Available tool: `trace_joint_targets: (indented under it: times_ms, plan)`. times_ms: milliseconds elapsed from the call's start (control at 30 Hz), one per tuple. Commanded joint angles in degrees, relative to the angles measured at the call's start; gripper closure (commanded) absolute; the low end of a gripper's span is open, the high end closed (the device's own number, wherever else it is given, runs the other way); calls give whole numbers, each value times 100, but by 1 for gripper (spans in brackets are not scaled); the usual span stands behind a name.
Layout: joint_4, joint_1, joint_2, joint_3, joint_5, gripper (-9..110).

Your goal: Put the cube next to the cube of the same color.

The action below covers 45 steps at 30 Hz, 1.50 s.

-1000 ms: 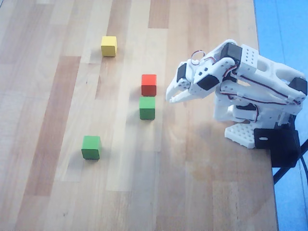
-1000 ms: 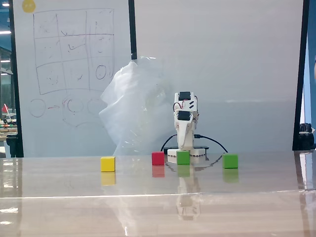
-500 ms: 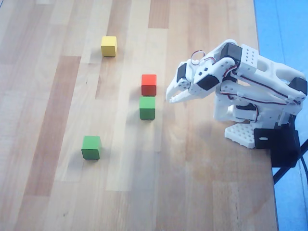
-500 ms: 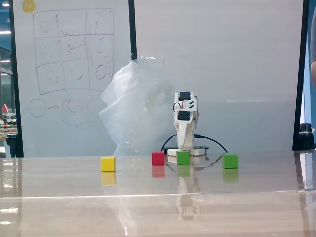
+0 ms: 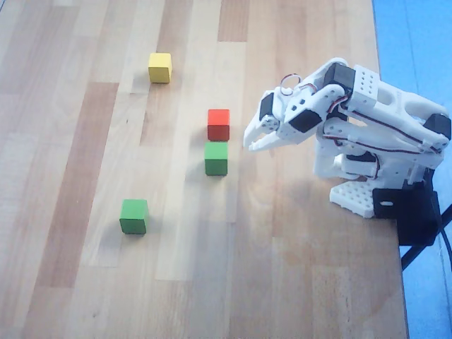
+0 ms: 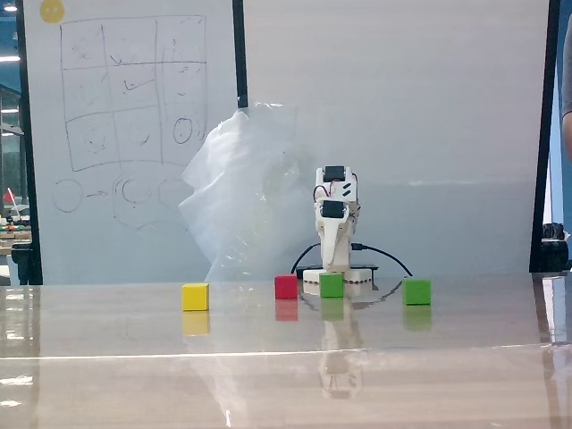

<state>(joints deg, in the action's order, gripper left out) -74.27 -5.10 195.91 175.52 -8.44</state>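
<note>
Tool (image 5: pixel 248 143) hovers empty, seemingly closed, beside a green cube (image 5: pixel 216 158) near the red cube (image 5: pixel 219 124); another green cube (image 5: pixel 133 216) sits apart.

From above we see the white arm folded at the right edge of the wooden table (image 5: pixel 85 282), its gripper (image 5: pixel 253 138) pointing left, fingers close together and holding nothing. Just left of the tips sit a red cube (image 5: pixel 218 123) and a green cube (image 5: pixel 216 158), nearly a cube's width apart. A second green cube (image 5: pixel 133 215) lies well apart, lower left. A yellow cube (image 5: pixel 160 68) sits up top.
</note>
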Motion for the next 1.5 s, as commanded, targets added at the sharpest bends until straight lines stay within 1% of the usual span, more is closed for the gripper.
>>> trace_joint_targets:
  times_ms: [0, 733, 800, 900, 967, 1067, 1200, 1367, 1467]
  plan:
    - [-44, -53, 167, -114, 18, 101]
    - [-26, -70, 114, -149, -26, 101]
    - [18, -79, 105, -387, -44, 101]
    - [62, -70, -70, -1169, -53, 101]
    - [53, -70, -668, -1705, -53, 101]
    - [53, -70, -2065, -2558, -53, 101]
    - [-105, -62, -3990, -4148, -53, 100]
    - [-853, -62, -5827, -6205, 26, 100]
    - [-1318, -53, -6530, -6935, 9, 100]
